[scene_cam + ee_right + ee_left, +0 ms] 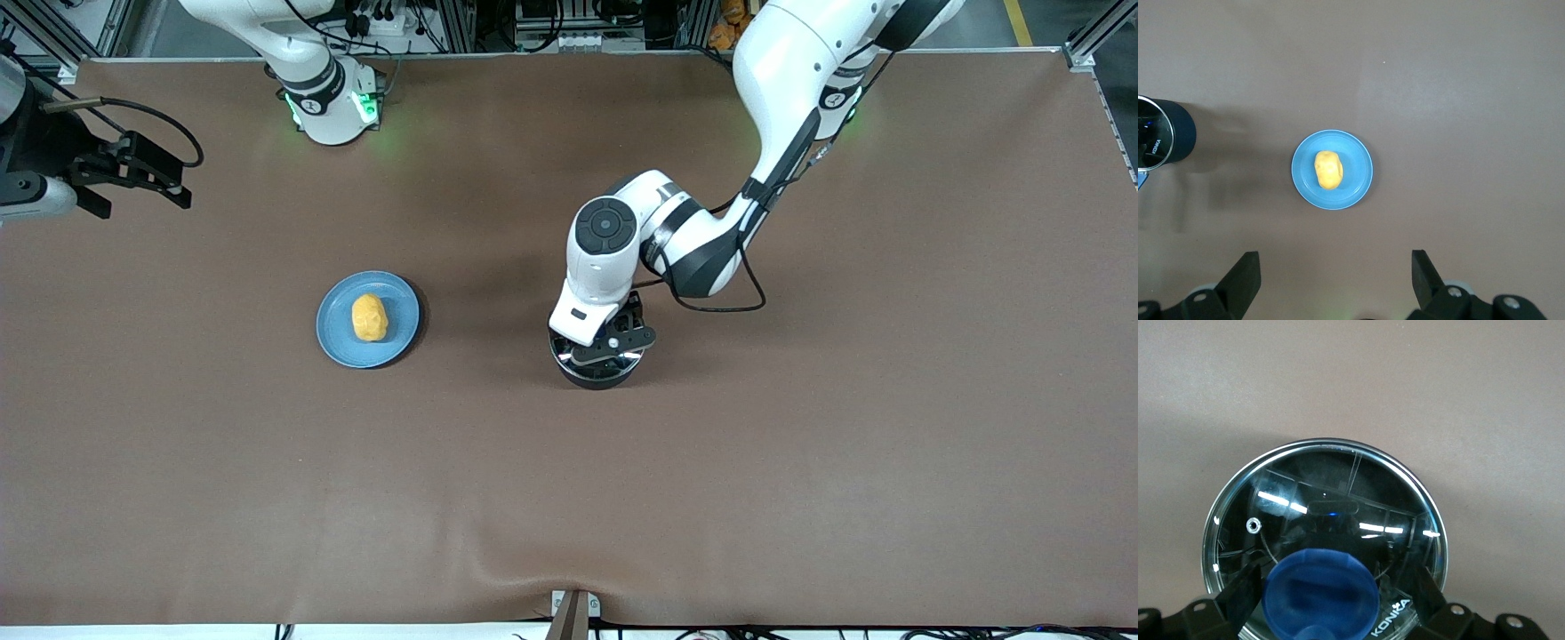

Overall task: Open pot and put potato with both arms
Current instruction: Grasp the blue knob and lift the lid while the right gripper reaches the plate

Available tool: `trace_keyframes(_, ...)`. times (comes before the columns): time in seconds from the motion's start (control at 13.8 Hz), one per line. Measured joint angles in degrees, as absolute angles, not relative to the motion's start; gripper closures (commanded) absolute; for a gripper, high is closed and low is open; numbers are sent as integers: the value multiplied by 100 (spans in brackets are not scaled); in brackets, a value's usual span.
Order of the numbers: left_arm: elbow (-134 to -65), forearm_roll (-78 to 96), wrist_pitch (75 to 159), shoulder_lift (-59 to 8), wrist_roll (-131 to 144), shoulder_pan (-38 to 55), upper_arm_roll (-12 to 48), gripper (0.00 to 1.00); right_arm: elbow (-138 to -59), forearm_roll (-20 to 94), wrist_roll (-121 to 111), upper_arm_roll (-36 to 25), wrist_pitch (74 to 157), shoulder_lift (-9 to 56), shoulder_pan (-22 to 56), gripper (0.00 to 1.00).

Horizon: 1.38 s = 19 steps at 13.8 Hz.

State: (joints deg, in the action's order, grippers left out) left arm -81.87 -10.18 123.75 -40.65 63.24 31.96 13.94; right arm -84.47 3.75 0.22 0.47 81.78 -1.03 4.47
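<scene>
Over mid-desk (800,462), left hand (608,342) low on pot (597,372), fingers (1238,597) spread either side of lid (1338,513) knob (1319,593), not yet pinching. Toward right arm's end, potato (369,317) on plate (333,333), kept clear of lid work; right hand (133,182) spread, waiting high over desk edge.

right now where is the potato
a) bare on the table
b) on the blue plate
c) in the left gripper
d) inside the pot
b: the potato lies on the blue plate, toward the right arm's end of the table, while the pot sits apart with its glass lid on.
</scene>
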Motion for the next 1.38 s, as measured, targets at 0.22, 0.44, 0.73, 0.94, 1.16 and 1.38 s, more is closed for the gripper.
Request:
trace_keyframes(0.22,-8187,-1020,12374,-4065,6324,3197,1394,53,-8447,375,22,47,8179,-103,447,0)
trace_keyframes(0.44,-8178,-1028,12371,-4066,6324,3197,1387,69,-8447,375,22,43,8179,-103,447,0)
trace_keyframes(0.73,-8081,-1028,12343,-4012,6335,3152,1380,69,-8448,375,22,38,8177,-93,445,0)
trace_keyframes(0.94,-7973,-1028,11941,-3659,6335,3015,1364,69,-8461,372,21,35,8164,117,438,0)
trace_keyframes(1.16,-7982,-1028,11469,-3193,6232,2709,1356,69,-8475,368,17,32,8166,579,432,0)
trace_keyframes(1.38,-8297,-1027,11315,-2777,5667,2169,1385,69,-8471,315,-23,32,8307,1067,436,0)
